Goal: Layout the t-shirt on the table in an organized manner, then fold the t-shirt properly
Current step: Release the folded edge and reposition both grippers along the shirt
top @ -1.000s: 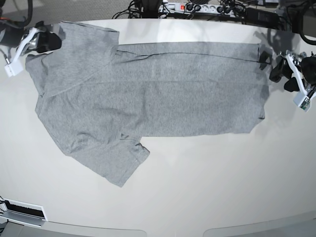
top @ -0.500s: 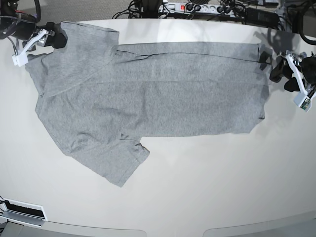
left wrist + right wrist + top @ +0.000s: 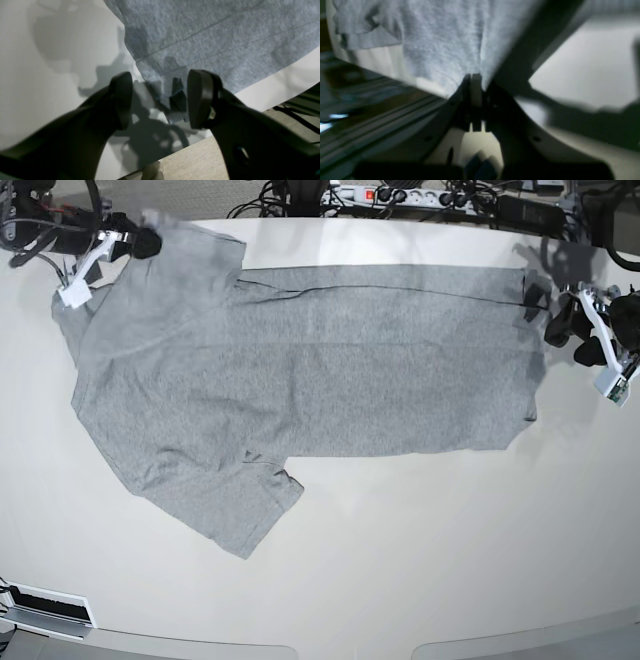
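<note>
Half done at most: t-shirt (image 3: 300,380) spread across table (image 3: 420,560), unfolded.
Right gripper (image 3: 473,82) clamped on far-left sleeve; left gripper (image 3: 160,100) wide, astride hem corner.

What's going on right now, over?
Right gripper shut on shirt edge. Left gripper open at hem corner. Nothing in the way.
</note>
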Action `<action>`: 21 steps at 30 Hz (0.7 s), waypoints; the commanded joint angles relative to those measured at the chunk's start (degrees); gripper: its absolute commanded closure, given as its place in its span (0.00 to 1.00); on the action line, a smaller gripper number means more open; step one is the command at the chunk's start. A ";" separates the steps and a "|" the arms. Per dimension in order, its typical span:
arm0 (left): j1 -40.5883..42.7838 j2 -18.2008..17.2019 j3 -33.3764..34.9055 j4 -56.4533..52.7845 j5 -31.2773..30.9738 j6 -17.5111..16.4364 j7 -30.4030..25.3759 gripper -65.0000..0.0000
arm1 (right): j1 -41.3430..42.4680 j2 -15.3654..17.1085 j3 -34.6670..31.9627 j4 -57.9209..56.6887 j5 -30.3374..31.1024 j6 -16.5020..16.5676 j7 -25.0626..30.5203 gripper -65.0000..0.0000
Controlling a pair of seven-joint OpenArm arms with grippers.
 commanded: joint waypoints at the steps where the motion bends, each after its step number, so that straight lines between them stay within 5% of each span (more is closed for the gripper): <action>1: -0.28 -1.09 -0.52 0.66 -0.68 0.07 -0.61 0.45 | 0.20 1.64 0.31 2.60 5.51 0.49 -2.73 1.00; 5: -0.31 -1.09 -0.52 0.66 -0.68 0.07 -0.63 0.45 | 0.17 4.39 0.31 8.20 17.54 0.49 -3.99 1.00; 21: -0.28 -1.09 -0.52 0.66 -0.70 0.07 -0.63 0.45 | 12.04 5.27 -8.28 11.72 17.54 0.49 -3.99 1.00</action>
